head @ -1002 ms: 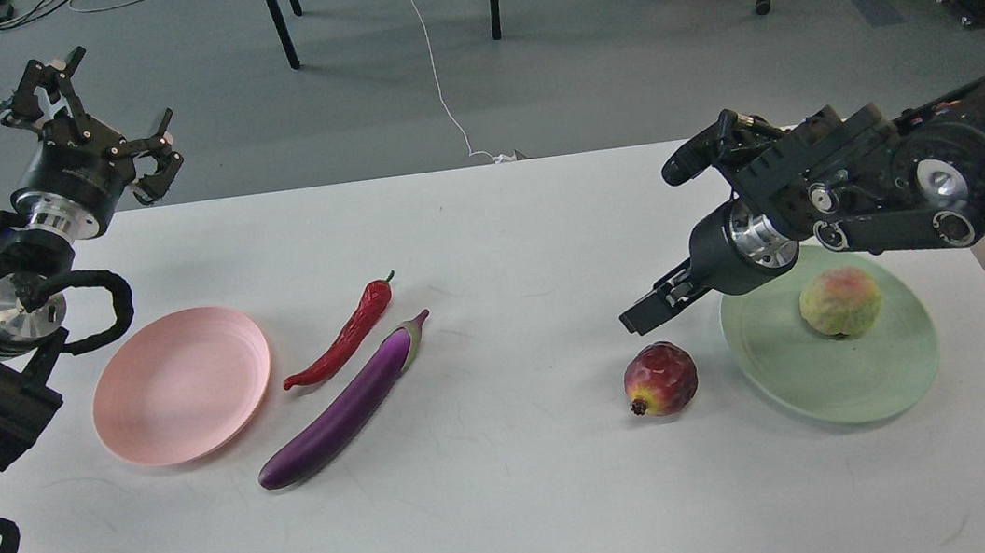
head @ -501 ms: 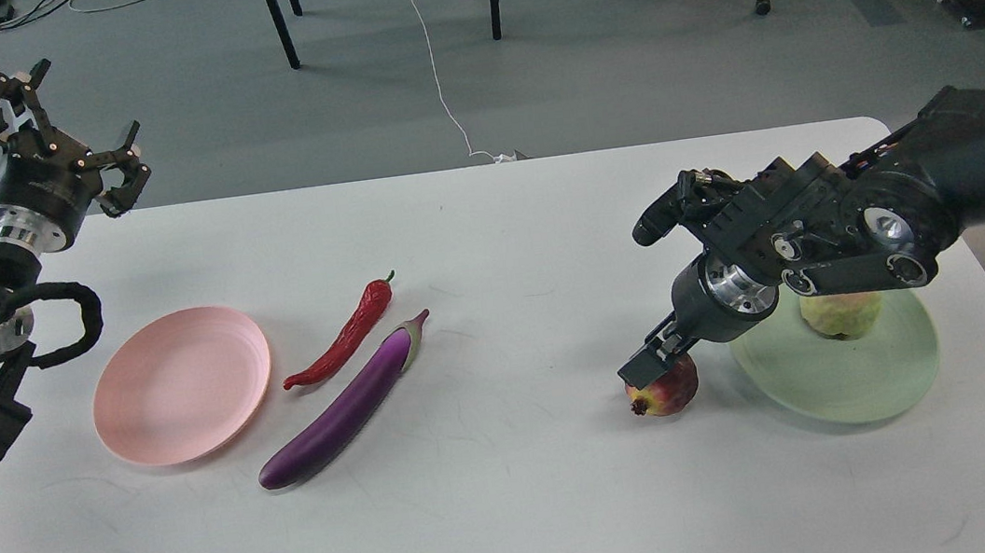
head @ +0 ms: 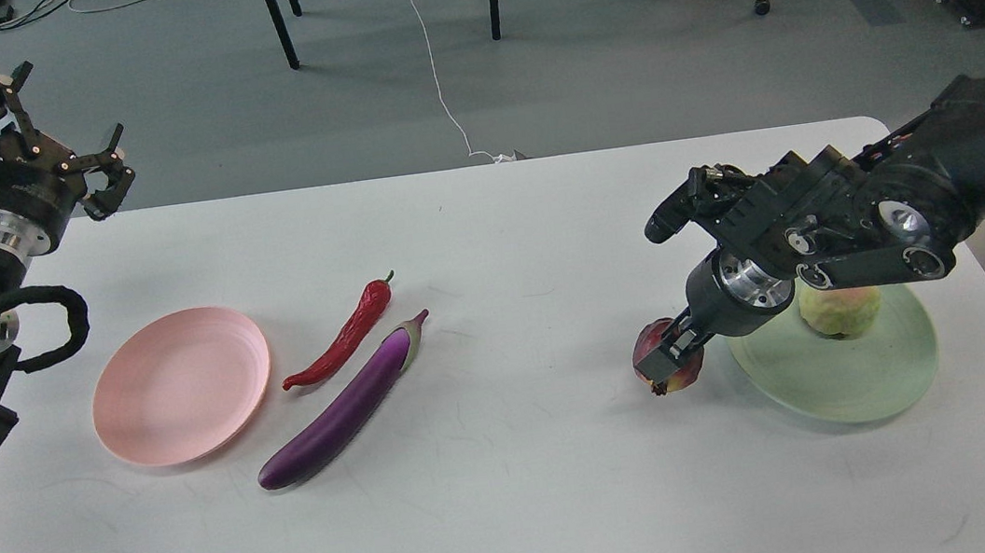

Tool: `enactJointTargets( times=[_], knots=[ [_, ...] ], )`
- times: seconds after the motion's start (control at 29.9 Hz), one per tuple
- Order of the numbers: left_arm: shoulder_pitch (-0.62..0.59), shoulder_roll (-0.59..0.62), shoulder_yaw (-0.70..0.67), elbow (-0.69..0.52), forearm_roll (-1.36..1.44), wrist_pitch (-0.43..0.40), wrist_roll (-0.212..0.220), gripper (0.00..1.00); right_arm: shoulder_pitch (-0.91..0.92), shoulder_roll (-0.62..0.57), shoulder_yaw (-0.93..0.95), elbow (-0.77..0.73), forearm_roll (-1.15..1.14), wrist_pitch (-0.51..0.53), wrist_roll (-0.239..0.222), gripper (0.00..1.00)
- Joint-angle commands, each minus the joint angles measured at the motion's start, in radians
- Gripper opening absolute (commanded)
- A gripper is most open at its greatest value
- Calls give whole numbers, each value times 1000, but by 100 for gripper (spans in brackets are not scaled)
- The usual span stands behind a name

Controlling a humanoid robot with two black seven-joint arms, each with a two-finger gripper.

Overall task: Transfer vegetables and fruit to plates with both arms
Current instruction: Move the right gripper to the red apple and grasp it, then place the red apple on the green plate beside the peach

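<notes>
Jaws of the right gripper (head: pixel 670 360) close around the dark red fruit (head: pixel 668 368) just left of the green plate (head: pixel 844 384), where the yellow-green fruit (head: pixel 843 313) sits. Eggplant (head: pixel 344 405) and chili pepper (head: pixel 345 335) lie side by side on the bench (head: pixel 520 499) beside the pink plate (head: pixel 180 384). The left gripper (head: pixel 29 136) hangs empty, jaws spread, above the bench's far left corner.

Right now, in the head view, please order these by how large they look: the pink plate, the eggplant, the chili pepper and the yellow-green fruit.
1. Pink plate and eggplant: similar in extent, so I do not rank them; the plate covers more area.
2. Chili pepper.
3. Yellow-green fruit, partly hidden by the right arm.
</notes>
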Motion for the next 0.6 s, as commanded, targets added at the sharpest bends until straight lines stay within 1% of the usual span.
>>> enactJointTargets(
  times=[0.0,0.17,0.4,0.5,0.57],
  knots=[
    [0,3,0,0,-1,0,0,98,43,-59,-2,5,-18,1,-2,54],
    [0,1,2,0,-1,0,0,98,25,-161,-7,1,-212,-8,-2,56],
    [0,-2,2,0,1,0,0,98,-34,-259,-6,13,-225,-8,-2,58],
    [0,-2,2,0,1,0,0,98,-77,-282,4,19,-225,-31,-2,69],
    [0,-2,2,0,1,0,0,98,-98,-294,20,18,-223,-80,-1,79]
  ],
)
